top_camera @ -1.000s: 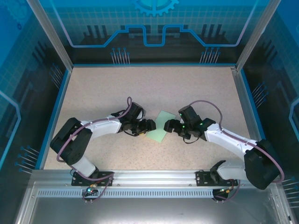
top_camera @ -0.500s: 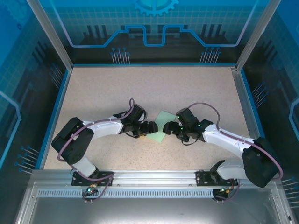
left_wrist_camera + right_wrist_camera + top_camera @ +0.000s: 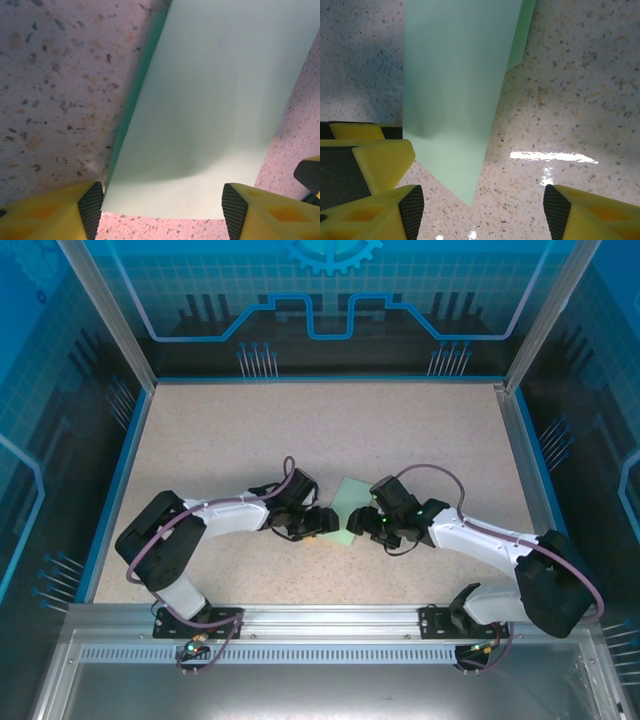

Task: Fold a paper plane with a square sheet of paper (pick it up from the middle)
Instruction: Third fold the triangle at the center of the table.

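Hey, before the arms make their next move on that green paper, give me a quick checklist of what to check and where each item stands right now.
1. Left gripper open: ok, jaws apart, paper edge between them.
2. Right gripper open: ok, a paper corner points between its jaws.
3. Paper flat on table: not ok, one side looks lifted, shadow beneath.
4. Grippers clear of each other: cannot tell, they sit very close.
5. Paper held: not ok, neither gripper is shut on it.
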{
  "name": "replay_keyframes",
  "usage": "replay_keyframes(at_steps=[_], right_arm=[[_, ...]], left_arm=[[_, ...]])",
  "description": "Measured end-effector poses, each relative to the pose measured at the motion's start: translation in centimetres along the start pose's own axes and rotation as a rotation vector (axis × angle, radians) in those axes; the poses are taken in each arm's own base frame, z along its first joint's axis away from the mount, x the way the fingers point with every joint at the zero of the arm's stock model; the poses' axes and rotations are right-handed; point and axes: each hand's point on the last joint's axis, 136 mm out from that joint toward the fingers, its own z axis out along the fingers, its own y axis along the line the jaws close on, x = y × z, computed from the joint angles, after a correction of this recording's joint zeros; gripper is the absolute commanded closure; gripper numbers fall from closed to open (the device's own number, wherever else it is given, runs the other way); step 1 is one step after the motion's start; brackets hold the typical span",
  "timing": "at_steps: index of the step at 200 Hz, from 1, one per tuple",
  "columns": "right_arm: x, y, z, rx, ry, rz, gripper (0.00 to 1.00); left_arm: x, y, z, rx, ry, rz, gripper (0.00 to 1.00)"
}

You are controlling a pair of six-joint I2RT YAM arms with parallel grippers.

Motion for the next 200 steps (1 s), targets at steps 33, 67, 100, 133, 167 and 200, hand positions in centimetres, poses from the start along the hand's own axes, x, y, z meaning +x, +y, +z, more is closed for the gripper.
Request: replay_keyframes(at_steps=[33, 67, 100, 133, 167, 200], right_arm=[[0.7, -1.0, 0.6, 0.013, 0.011, 0.042, 0.38], [1.5, -1.4, 1.4, -0.011, 0.031, 0.097, 0.45], [1.9, -0.8, 2.1, -0.052, 0.038, 0.130, 0.51], [1.6, 0.2, 2.3, -0.096, 0.024, 0.152, 0.61], [1.8, 0.1, 2.6, -0.116, 0.020, 0.177, 0.66], [1.8, -0.2, 2.8, -0.115, 0.012, 0.191, 0.71]], left_arm=[[0.2, -0.4, 0.0, 0.016, -0.001, 0.011, 0.37], [0.4, -0.7, 0.1, 0.031, 0.007, 0.017, 0.40], [0.5, -0.7, 0.1, 0.036, 0.011, 0.019, 0.41], [0.5, -0.7, 0.2, 0.041, 0.010, 0.020, 0.41], [0.5, -0.7, 0.2, 0.040, 0.010, 0.021, 0.42], [0.5, -0.7, 0.2, 0.040, 0.011, 0.021, 0.42]])
